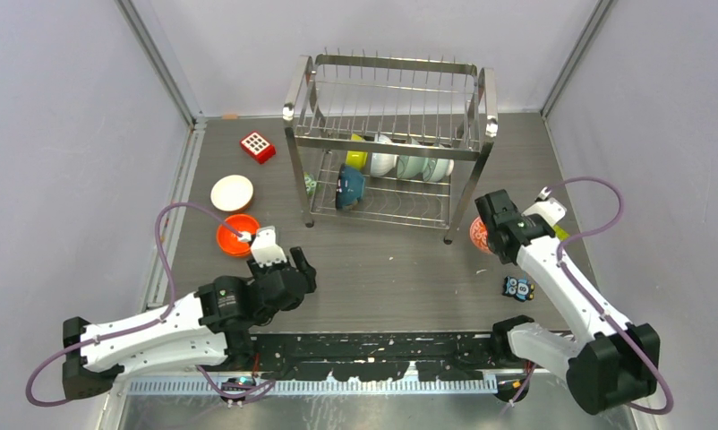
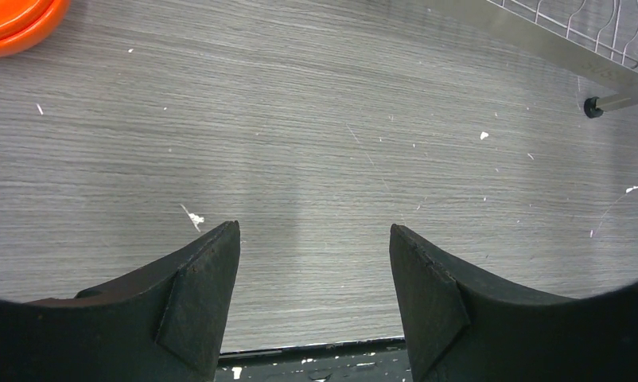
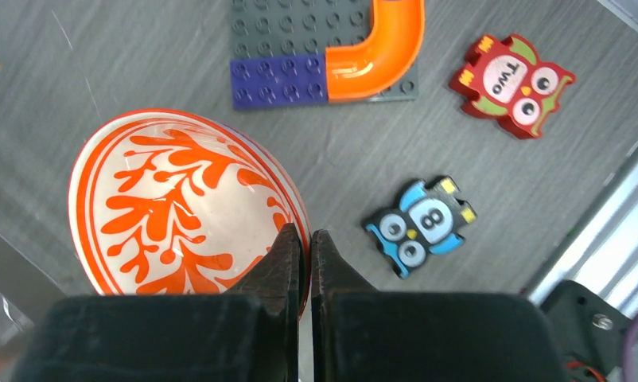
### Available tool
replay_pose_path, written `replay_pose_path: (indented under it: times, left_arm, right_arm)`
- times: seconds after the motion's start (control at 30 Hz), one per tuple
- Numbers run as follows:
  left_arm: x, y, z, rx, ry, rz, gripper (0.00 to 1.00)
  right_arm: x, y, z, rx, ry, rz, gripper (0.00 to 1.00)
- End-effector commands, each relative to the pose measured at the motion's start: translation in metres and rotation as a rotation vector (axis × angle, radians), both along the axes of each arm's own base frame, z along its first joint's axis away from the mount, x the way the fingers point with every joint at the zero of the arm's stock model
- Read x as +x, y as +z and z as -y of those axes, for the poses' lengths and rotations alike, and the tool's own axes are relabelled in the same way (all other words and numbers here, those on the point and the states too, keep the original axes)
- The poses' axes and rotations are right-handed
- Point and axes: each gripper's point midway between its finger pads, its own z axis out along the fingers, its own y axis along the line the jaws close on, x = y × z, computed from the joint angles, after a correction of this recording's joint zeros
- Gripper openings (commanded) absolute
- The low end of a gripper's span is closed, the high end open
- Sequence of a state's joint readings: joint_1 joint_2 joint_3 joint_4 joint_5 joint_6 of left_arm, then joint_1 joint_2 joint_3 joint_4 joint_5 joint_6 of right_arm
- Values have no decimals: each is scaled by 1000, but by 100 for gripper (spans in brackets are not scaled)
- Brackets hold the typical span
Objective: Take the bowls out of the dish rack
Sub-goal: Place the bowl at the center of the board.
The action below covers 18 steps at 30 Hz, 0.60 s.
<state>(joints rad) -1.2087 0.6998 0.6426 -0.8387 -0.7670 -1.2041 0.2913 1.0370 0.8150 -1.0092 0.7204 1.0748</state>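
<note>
The patterned bowl point(image 3: 180, 207), mouth upward, is clamped at its four-o'clock rim by the right gripper point(image 3: 305, 236), a grip shown only in the wrist view, while the left gripper's point(image 2: 314, 229) jaws are held apart.

Left arm point(image 1: 149, 333) and right arm point(image 1: 570, 287) were white-shelled with black joints; a mauve cable point(image 1: 158, 240) looped along each. Fingers point(image 2: 196, 310) were black wedges.

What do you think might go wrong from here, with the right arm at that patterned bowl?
The right jaws pinch only the thin rim of the patterned bowl, so it may tilt or slip.
Set down here, it could land on the blue owl or the brick plate.
Bowls in the dish rack stand crowded; one could knock neighbours.
</note>
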Motion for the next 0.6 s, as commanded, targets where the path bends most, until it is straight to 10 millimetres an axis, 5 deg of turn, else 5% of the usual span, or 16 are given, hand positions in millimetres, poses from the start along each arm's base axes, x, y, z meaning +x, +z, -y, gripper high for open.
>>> replay_pose_path:
  times: [0.0,0.23,0.57]
  left_arm:
    - [5,7,-1,-19,32,30,70]
    - [5,15,8,-2,-54,57,70]
    - [12,21,10,-29,-71,137,69]
  right_arm:
    - [56,34,16,-10,-121,254,1]
    - [117,52,52,35,-259,385,1]
    - [208,43,117,86,-321,418,1]
